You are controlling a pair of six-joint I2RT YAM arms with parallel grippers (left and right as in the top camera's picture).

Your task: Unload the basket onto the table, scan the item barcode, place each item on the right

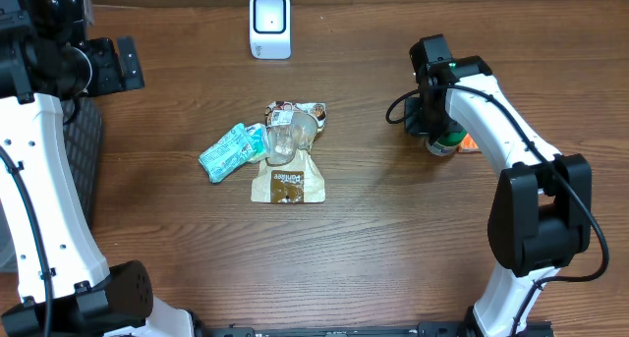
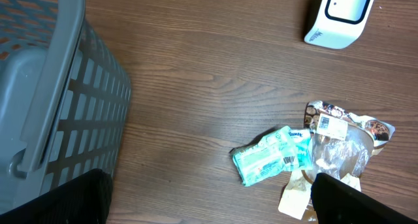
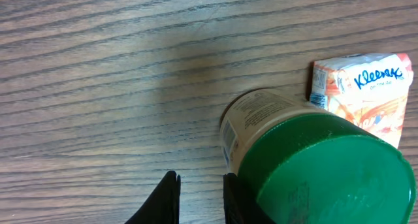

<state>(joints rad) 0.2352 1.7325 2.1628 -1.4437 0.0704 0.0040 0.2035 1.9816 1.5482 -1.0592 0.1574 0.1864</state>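
Jar (image 3: 307, 165) stands touching the tissue pack (image 3: 366, 87); right gripper (image 3: 199, 198) nearly clenched beside it, grasping nothing; left gripper (image 2: 209, 204) released near the basket (image 2: 52, 87).

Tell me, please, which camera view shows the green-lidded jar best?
The right wrist view: the green-lidded jar fills the lower right of the frame, its label and lid clear, beside the Kleenex pack. Overhead, the jar is mostly hidden under the right arm. The left wrist view misses it entirely.

tissue pack (image 3: 363, 87): "kleenex" in blue script on its orange-and-white wrapper
brown pouch (image 1: 286, 184): white wording, too small to read
green-lidded jar (image 3: 261, 123): fine label print, unreadable
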